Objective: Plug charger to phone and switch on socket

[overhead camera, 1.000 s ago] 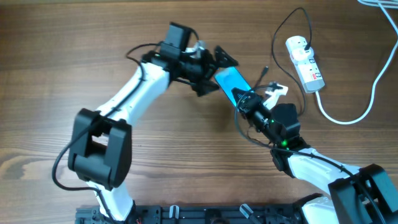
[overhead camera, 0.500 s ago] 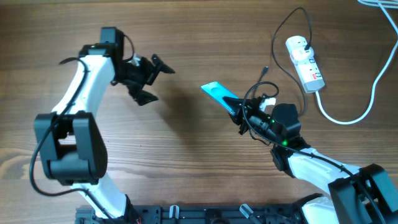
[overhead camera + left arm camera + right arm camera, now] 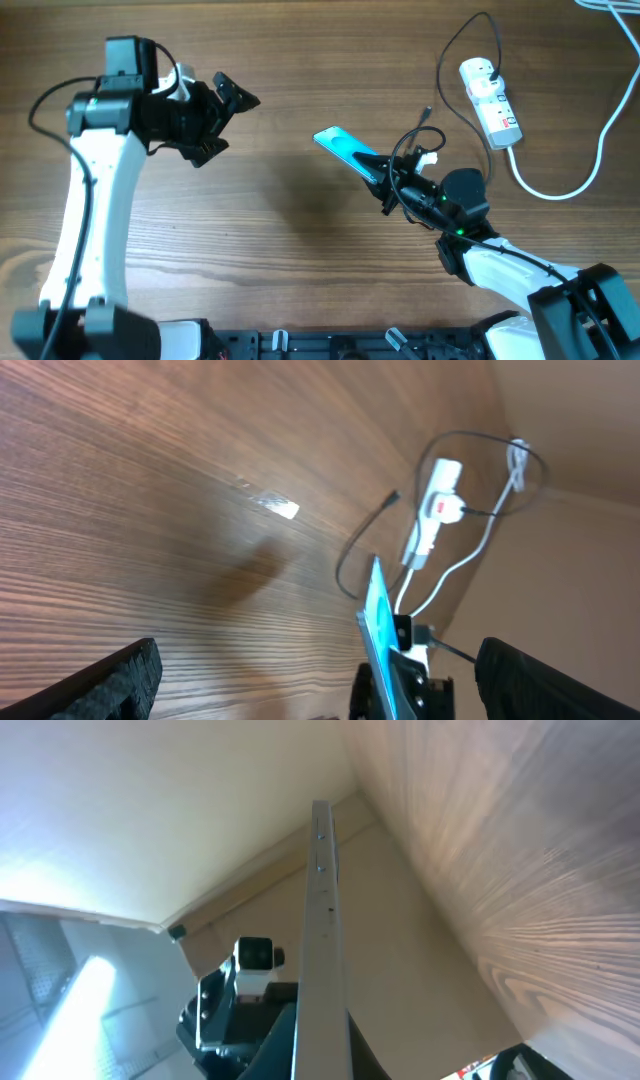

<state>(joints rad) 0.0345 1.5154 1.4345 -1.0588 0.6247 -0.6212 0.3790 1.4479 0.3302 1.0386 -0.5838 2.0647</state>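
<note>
Left gripper point(image 3: 226, 122) sat upper left, arm upright, jaws spread wide, empty. Right gripper point(image 3: 388, 182), centre-right, clamped the phone point(image 3: 343, 148) edge-on.

The phone point(image 3: 345, 150) is held off the table point(image 3: 300, 265) near one end by the right gripper point(image 3: 384, 178), with its free end pointing left. The left gripper point(image 3: 228, 122) hangs well apart on the left. The socket point(image 3: 492, 105) lies at the far right, with the adapter point(image 3: 477, 72) on its far end. From there the charger point(image 3: 447, 55) loops, and its tip point(image 3: 427, 112) lies between socket and phone.
</note>
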